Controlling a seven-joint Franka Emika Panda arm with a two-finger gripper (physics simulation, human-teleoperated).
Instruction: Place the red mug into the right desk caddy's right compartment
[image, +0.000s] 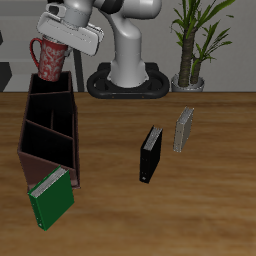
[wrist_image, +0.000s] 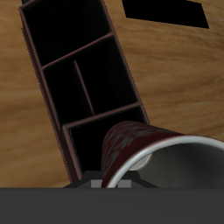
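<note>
The red mug (image: 49, 60) with pale speckles hangs in my gripper (image: 56, 47), which is shut on its rim. It is in the air above the back end of the right desk caddy (image: 34, 135), a long dark brown box with inner dividers. In the wrist view the mug (wrist_image: 131, 144) shows its grey-white inside, and the caddy (wrist_image: 129, 83) stretches away from it. The squarish end compartment (wrist_image: 92, 144) lies just beside and below the mug; in the exterior view this compartment (image: 55, 92) is under the mug. The fingertips are mostly hidden by the mug.
A green book (image: 50, 197) stands just in front of the caddy's front end. A black book (image: 150, 155) and a grey book (image: 184, 130) stand mid-table. The robot base (image: 128, 75) and a potted plant (image: 190, 70) are at the back.
</note>
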